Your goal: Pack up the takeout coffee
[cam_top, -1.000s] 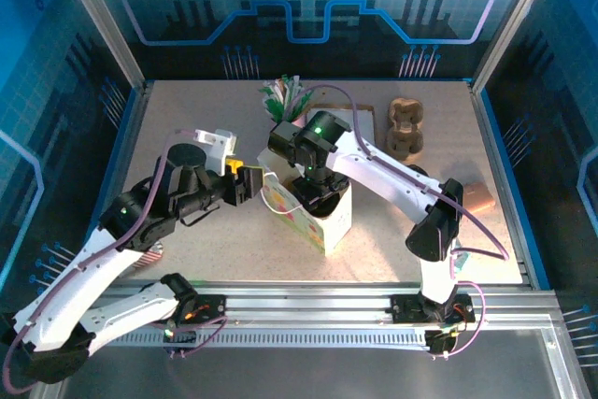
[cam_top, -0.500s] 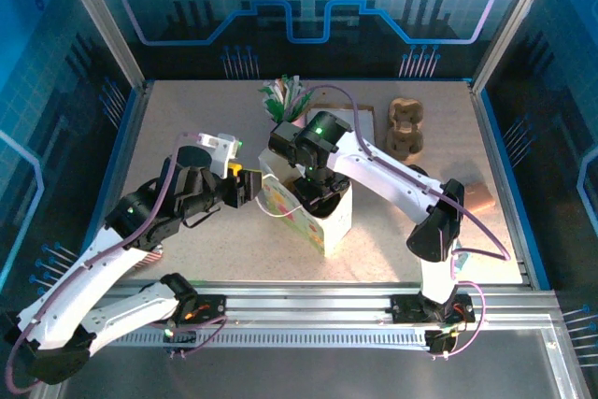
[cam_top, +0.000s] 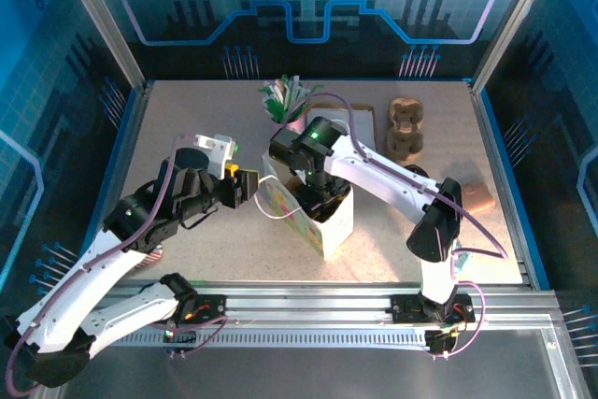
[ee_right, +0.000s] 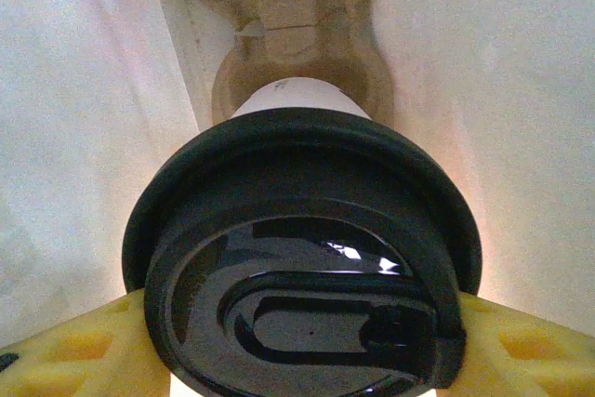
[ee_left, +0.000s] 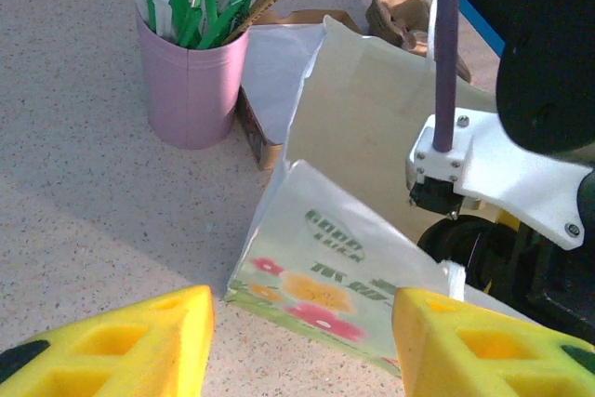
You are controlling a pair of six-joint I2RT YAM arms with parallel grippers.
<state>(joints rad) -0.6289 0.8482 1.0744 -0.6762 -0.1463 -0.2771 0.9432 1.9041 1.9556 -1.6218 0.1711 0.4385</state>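
Observation:
The takeout coffee [ee_right: 297, 258], a white cup under a black lid, hangs inside a white flower-printed bag [cam_top: 329, 226]. My right gripper [ee_right: 307, 350] is shut on it, with yellow fingers [ee_right: 84, 350] pressed against both sides of the lid. From above, the right gripper [cam_top: 316, 195] reaches down into the bag's open mouth and hides the cup. A brown moulded carrier [ee_right: 279, 6] lies at the bottom of the bag below the cup. My left gripper [cam_top: 249, 184] stands open at the bag's left side. In the left wrist view its gripper [ee_left: 302, 337] faces the bag [ee_left: 325, 276] without touching it.
A pink cup of green-and-white sachets [cam_top: 288, 102] stands behind the bag, also seen in the left wrist view [ee_left: 191, 81]. A brown cardboard carrier [cam_top: 405, 126] sits at the back right, and a small brown item [cam_top: 478, 197] lies at the right edge. Blue walls ring the table.
The right gripper has sunk a little deeper into the bag with the coffee. The left gripper has edged down a little, its fingers slightly narrower.

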